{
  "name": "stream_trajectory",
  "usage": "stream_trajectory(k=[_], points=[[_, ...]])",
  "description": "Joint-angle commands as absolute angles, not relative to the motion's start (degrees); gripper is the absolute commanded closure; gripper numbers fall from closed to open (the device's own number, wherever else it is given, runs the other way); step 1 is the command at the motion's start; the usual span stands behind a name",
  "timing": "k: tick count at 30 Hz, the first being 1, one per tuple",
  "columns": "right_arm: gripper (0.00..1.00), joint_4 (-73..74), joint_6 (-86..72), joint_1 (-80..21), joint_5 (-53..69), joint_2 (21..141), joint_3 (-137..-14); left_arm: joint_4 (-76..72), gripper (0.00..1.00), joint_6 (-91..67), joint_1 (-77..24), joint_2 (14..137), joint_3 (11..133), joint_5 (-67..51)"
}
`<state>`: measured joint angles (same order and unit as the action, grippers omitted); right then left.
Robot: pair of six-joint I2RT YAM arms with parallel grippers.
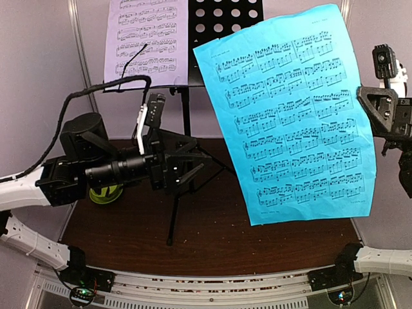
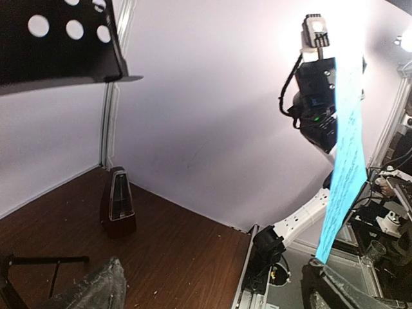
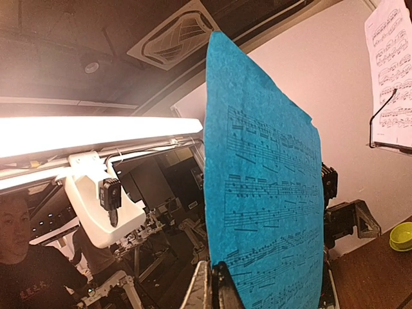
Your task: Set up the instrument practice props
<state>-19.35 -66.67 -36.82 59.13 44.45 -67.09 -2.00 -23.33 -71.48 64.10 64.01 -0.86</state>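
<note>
The pale lilac sheet [image 1: 145,38] rests on the desk of the black music stand [image 1: 225,19]. The left gripper [image 1: 188,168] hovers by the stand's pole, fingers spread wide and empty. Rightward, the cyan sheet [image 1: 290,116] stands upright in the air, its edge pinched between the closed fingers of the right gripper [image 3: 215,291].

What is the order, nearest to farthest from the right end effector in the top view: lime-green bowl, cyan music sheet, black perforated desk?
1. cyan music sheet: the right end effector holds it.
2. black perforated desk: back centre.
3. lime-green bowl: far left, low.
</note>
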Motion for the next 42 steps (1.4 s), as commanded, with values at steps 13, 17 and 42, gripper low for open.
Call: stream_trajectory(k=[13, 17, 42], points=[[1.00, -33.2, -68.5, -38.3, 55.6, 56.1, -77.4, -5.5, 0.02, -18.0, -72.3, 67.3, 75.7, -10.1], [1.00, -35.0, -68.7, -38.8, 55.4, 58.7, -80.3, -6.5, 0.05, -17.8, -72.3, 66.7, 75.9, -9.8], [1.00, -40.3, -75.1, -44.2, 55.1, 68.3, -88.5, -20.8, 0.20, -21.5, -71.4, 66.7, 74.0, -6.5]])
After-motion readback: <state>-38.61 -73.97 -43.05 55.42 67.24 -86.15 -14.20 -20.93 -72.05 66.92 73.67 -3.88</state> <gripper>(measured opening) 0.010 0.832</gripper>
